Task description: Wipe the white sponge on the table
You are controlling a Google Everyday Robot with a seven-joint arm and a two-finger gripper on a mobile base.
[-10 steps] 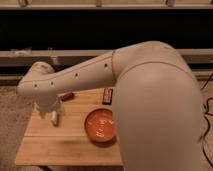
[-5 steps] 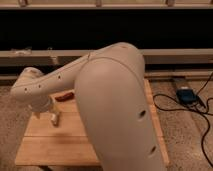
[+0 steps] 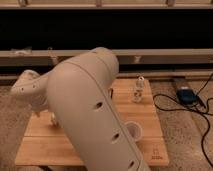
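The light wooden table (image 3: 150, 117) fills the lower middle of the camera view. My big pale arm (image 3: 92, 110) crosses in front of it and hides much of the top. My gripper (image 3: 52, 119) hangs from the wrist at the left and reaches down to the table's left part. The white sponge is not visible; it is hidden by the arm or gripper, or out of view.
A translucent white cup (image 3: 134, 131) stands on the table right of the arm. A small pale bottle (image 3: 138, 90) stands near the table's far right edge. A blue device (image 3: 186, 95) with black cables lies on the floor at the right. A dark wall runs behind.
The arm's large link has swung further across the view and now hides the orange bowl. The gripper stays over the same left part of the table. The cup and bottle have come into view.
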